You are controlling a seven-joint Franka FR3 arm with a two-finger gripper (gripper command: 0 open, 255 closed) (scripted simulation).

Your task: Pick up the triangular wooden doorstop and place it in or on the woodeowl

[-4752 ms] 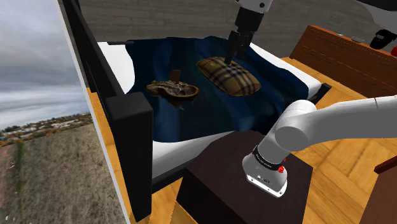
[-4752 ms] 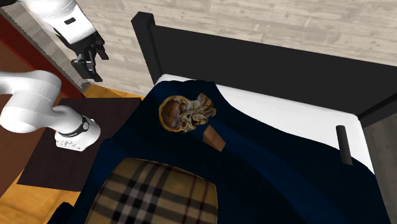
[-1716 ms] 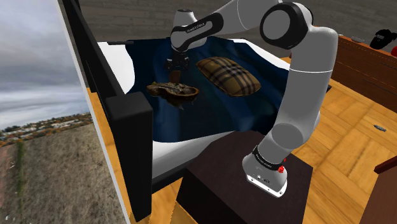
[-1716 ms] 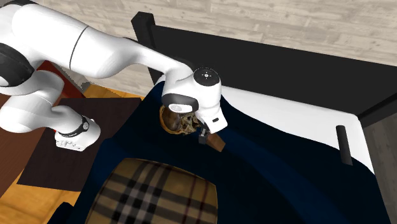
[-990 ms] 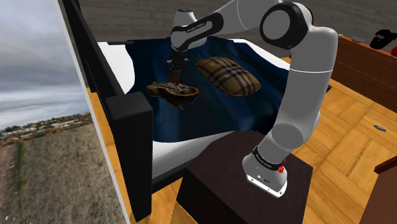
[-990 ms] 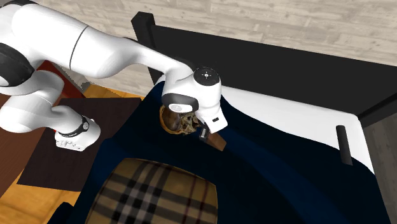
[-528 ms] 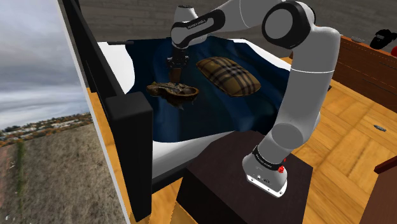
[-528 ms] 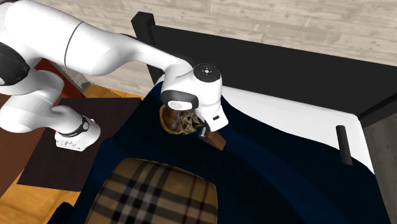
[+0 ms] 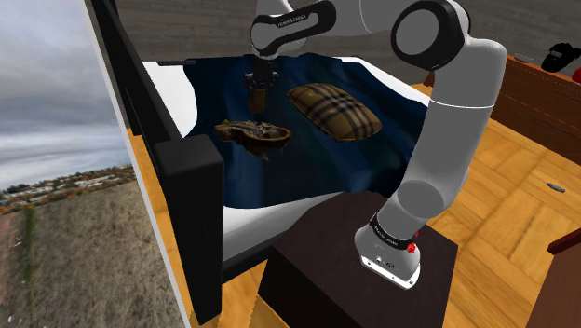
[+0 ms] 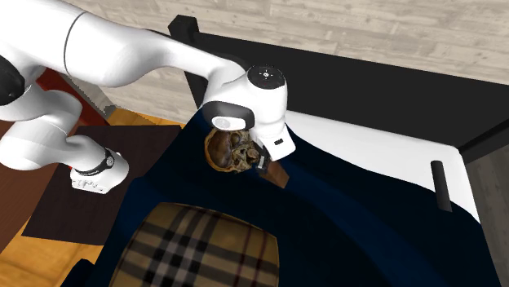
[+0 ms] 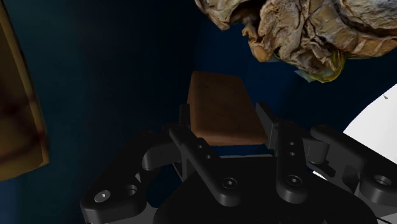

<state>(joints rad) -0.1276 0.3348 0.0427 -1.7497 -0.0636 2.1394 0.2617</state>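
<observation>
A brown wedge-shaped doorstop sits between my two black fingers, and my gripper is shut on it. In the shoulder view the gripper hangs with the doorstop a little above the dark blue blanket, just beyond the owl. The owl is a crumpled brown and tan figure lying on the blanket. From the second exterior view the doorstop pokes out under the white wrist, right beside the owl, with the gripper mostly hidden by the hand.
A tan plaid pillow lies on the blanket to the shoulder view's right of the owl. The black bed frame runs along the shoulder view's left. A wooden cabinet stands at the right, my dark stand in front.
The gripper, shut on the doorstop, has risen from the blanket over the last second, lifting the doorstop with it. The owl and pillow have not moved.
</observation>
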